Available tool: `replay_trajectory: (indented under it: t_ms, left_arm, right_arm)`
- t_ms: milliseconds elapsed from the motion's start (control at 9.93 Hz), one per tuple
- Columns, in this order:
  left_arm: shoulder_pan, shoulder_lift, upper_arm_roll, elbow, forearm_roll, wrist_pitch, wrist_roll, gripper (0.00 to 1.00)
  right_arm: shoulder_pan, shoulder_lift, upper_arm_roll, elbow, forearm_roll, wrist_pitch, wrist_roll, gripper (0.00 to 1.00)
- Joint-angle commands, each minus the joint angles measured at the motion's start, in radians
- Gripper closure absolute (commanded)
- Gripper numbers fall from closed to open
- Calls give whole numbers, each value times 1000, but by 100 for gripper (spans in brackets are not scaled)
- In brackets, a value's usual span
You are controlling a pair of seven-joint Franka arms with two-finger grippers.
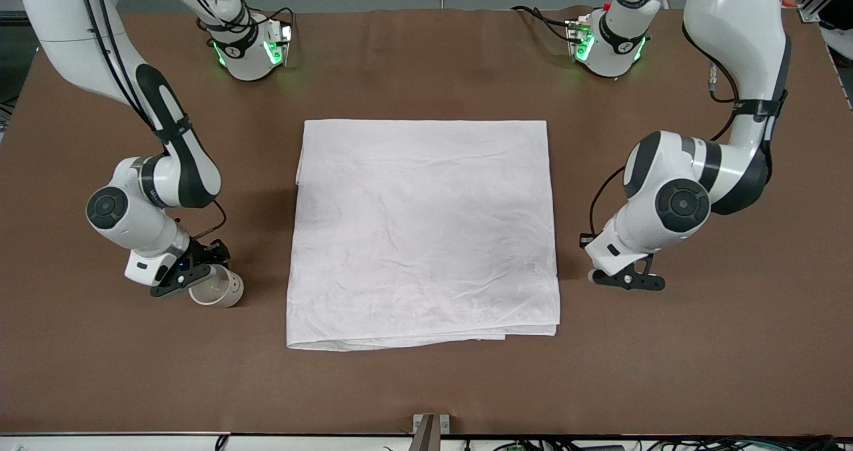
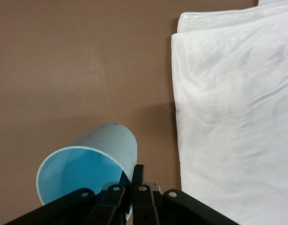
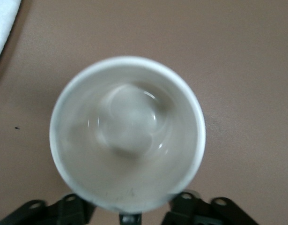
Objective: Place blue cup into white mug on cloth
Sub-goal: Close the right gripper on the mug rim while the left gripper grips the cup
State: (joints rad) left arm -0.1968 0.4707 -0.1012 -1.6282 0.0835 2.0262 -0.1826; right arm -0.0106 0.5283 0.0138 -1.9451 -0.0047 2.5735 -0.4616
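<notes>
Blue cup held by the left gripper at the left arm's end of the table, beside the cloth and clear of it; tilted well off upright, long axis slanting, open mouth toward the wrist camera, closed base toward the brown table; one finger against the outer wall and the rim pinched between the fingers. White mug at the right arm's end, beside the cloth without touching it, mouth up and leaning slightly in the front view. Right gripper at the mug's rim, still open and closing on it.
</notes>
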Motion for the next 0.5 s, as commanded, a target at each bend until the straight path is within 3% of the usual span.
replay_trajectory:
  t_ms: [0,302,403]
  left_arm:
    - [-3,6,-3,13,12,-18,3,100]
    - [-3,11,-3,10,10,-18,5,100]
    - [-3,12,-3,10,10,-18,5,100]
  right_arm:
    - [-2,4,1,8,-17,-12,1,62]
    - [-5,4,1,9,-15,-13,4,94]
    - [-9,3,3,12,-15,-15,4,99]
